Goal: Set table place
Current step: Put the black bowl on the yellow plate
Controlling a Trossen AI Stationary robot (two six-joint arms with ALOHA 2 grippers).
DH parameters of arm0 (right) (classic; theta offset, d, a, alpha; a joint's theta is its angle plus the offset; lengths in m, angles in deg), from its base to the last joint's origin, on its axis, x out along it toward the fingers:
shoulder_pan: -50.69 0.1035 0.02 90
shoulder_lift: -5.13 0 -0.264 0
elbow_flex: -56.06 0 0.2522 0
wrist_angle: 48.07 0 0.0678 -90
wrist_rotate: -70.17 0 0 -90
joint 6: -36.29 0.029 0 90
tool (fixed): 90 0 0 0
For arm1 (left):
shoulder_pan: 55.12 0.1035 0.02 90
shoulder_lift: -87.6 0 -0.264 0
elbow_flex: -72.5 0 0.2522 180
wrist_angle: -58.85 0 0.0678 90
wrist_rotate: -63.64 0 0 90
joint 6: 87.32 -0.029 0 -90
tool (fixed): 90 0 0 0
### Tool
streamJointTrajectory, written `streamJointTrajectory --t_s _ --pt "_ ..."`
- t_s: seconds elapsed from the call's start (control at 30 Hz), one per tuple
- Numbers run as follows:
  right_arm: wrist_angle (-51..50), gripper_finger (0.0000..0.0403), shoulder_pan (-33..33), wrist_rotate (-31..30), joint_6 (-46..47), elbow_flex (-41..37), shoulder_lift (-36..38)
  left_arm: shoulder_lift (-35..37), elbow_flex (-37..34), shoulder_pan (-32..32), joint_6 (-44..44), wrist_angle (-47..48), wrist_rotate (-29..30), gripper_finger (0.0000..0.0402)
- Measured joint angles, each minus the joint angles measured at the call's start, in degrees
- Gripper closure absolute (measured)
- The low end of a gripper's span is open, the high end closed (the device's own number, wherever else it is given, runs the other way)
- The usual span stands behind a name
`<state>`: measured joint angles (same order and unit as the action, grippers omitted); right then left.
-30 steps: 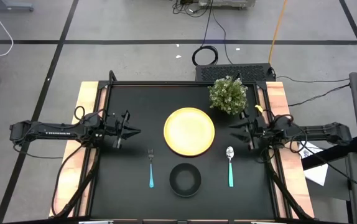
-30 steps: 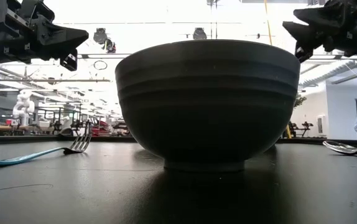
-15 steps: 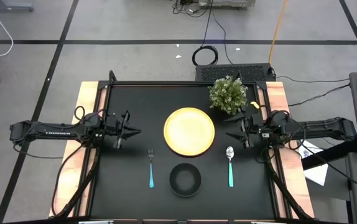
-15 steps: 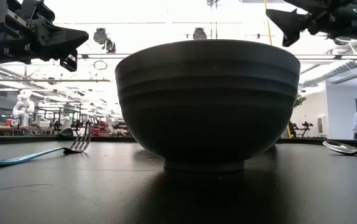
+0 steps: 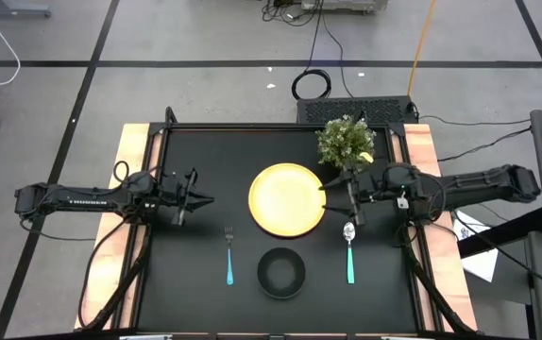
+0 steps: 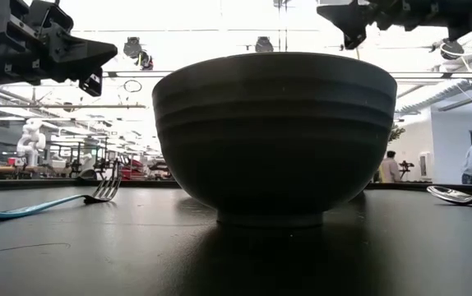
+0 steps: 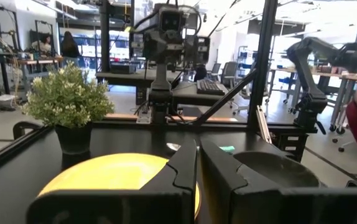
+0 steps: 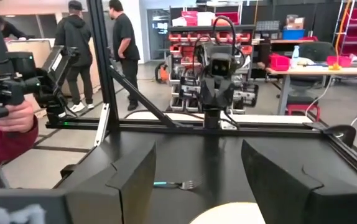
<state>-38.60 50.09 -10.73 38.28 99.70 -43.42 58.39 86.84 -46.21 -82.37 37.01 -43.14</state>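
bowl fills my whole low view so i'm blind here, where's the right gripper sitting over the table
Observer: The right gripper hangs at the yellow plate's right edge, just above the spoon.
Operator: is it open or holding anything
Observer: Its fingers stand wide apart with nothing between them.
Operator: and the left one
Observer: The left gripper waits shut at the table's left side, up and to the left of the fork, holding nothing.
Operator: where's the bowl relative to the plate
Observer: The black bowl sits apart from the plate, on the side away from the plant, between fork and spoon.
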Motion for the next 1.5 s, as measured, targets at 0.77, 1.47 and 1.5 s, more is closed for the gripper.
streamJointTrajectory --t_s 0.77,1.47,1.5 --pt "-16.4 0.0174 9.9 -4.8 -2.6 16.0 -12.1 0.0 0.0 0.0 0.0 1.1 0.5 0.0376" --pt "-24.0 0.0174 13.9 -4.8 1.9 24.2 -25.1 0.0 0.0 0.0 0.0 1.2 0.4 0.0376" --pt "-23.9 0.0174 13.9 -4.8 2.0 24.2 -25.3 0.0 0.0 0.0 0.0 1.2 0.4 0.0376"
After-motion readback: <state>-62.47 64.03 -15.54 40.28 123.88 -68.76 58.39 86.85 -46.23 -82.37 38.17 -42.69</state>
